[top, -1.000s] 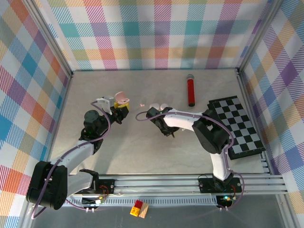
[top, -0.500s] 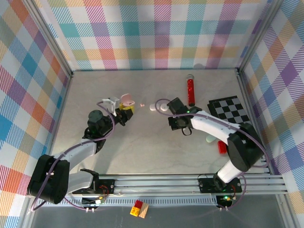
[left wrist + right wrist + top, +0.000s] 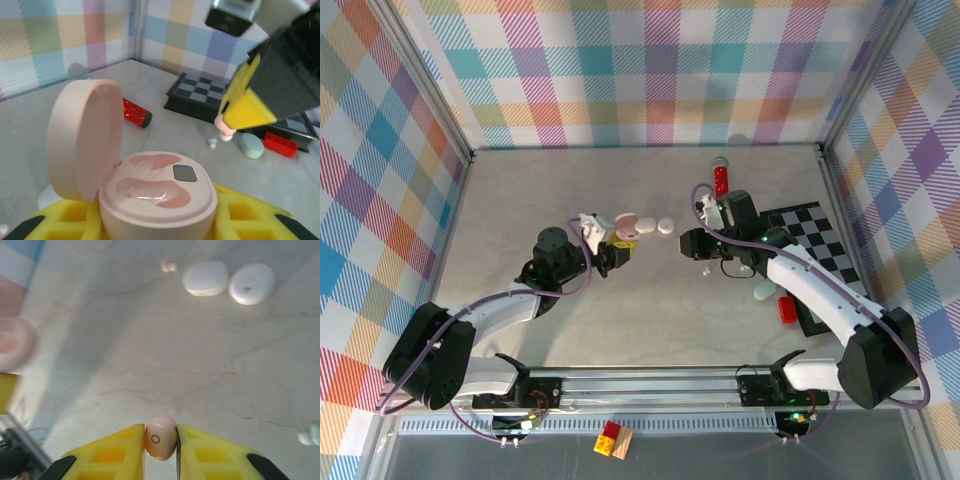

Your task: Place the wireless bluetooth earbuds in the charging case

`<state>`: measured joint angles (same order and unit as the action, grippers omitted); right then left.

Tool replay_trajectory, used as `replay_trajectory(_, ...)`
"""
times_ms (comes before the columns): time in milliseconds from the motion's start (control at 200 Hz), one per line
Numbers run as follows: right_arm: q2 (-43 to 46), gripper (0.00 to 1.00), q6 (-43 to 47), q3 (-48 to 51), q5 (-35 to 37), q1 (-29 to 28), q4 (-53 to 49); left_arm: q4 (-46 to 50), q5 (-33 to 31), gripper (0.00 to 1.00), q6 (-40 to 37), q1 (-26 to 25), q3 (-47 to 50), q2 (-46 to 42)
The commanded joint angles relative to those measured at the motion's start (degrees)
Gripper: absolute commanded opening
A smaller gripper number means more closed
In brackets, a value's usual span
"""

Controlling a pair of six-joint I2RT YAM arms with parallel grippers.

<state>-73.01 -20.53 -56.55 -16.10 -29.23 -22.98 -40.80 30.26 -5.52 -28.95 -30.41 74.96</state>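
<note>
The left tool (image 3: pixel 617 250) grasps the open pink case (image 3: pixel 157 192); the right tool (image 3: pixel 692 246) pinches a pale earbud (image 3: pixel 160 436) between yellow fingers (image 3: pixel 115 450).

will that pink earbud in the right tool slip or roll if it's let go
Probably slippery: the earbud looks smooth and rounded, pinched only at its sides by the right tool. Likely very light, being tiny next to a white case. Dropped on the table, its egg-like shape might roll.
</note>
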Motion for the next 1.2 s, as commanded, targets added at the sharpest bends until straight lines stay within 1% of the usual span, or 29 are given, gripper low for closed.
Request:
replay_trajectory(0,2.5,0.20,1.0,0.1,-9.8,0.2,3.0,0.7,3.6,0.35,-3.9,-1.6,-2.4,0.8)
replay_trajectory(140,4.0,0.20,1.3,0.5,-17.5,0.3,6.3,0.8,7.4,0.35,-4.6,-3.2,-3.6,1.5)
replay_trajectory(345,4.6,0.20,0.3,1.3,-23.7,0.3,10.0,0.9,12.9,0.35,-4.6,-4.5,-5.0,1.7)
replay_trajectory(490,4.2,0.20,0.5,0.9,-24.4,0.3,10.3,0.6,16.0,0.35,-3.7,-5.0,-5.7,1.6)
replay_trajectory(630,3.7,0.20,0.9,0.4,-24.4,0.4,9.9,0.5,17.7,0.35,-3.5,-4.9,-5.9,1.2)
replay_trajectory(1195,0.8,0.20,1.1,0.5,-26.7,0.4,10.3,-2.3,17.3,0.35,-0.9,-5.1,-6.4,2.2)
